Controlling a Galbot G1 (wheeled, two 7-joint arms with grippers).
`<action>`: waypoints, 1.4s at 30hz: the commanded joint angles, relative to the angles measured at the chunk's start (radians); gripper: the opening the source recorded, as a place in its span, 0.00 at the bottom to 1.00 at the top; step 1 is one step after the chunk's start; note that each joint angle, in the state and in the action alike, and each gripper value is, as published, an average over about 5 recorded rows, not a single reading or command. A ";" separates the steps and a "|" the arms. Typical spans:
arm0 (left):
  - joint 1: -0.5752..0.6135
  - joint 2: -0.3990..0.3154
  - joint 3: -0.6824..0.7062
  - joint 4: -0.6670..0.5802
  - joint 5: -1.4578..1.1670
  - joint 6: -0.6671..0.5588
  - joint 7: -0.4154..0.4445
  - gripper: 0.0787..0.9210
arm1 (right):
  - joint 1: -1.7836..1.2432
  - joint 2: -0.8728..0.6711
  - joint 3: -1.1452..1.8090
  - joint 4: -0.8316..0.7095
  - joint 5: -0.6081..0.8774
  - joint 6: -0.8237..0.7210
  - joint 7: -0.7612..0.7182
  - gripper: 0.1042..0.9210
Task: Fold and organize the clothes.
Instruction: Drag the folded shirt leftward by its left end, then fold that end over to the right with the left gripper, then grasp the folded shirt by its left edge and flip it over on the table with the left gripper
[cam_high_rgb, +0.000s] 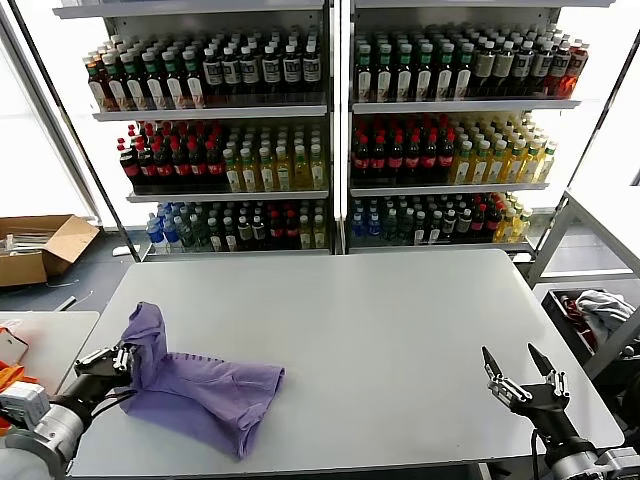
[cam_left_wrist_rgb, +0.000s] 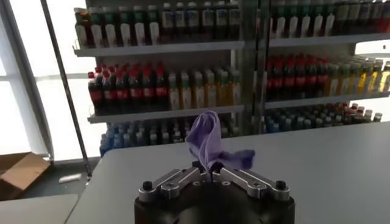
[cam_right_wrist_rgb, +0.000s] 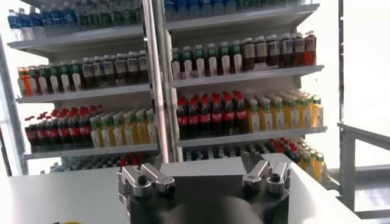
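A lavender T-shirt (cam_high_rgb: 205, 390) lies crumpled on the near left part of the grey table (cam_high_rgb: 380, 330), plain side showing. My left gripper (cam_high_rgb: 124, 355) is shut on its left end and lifts that part into a peak above the table. In the left wrist view the pinched fabric (cam_left_wrist_rgb: 207, 141) stands up from the shut gripper (cam_left_wrist_rgb: 210, 175). My right gripper (cam_high_rgb: 521, 367) is open and empty above the table's near right corner; in the right wrist view it (cam_right_wrist_rgb: 204, 173) is spread wide with nothing in it.
Shelves of bottled drinks (cam_high_rgb: 330, 130) stand behind the table. A cardboard box (cam_high_rgb: 40, 248) lies on the floor at far left. A side table (cam_high_rgb: 45, 340) sits at the left; a metal rack with cloth (cam_high_rgb: 600, 310) at the right.
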 joint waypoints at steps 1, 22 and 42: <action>-0.014 -0.108 0.311 -0.026 0.188 -0.015 -0.005 0.03 | -0.004 0.005 -0.008 0.005 -0.009 -0.001 0.000 0.88; 0.033 -0.259 0.413 -0.073 0.282 0.003 -0.038 0.21 | 0.002 0.024 -0.058 0.006 -0.032 0.002 0.000 0.88; -0.128 0.017 0.019 0.242 -0.068 0.018 -0.069 0.85 | -0.006 0.026 -0.074 0.021 -0.045 0.007 0.001 0.88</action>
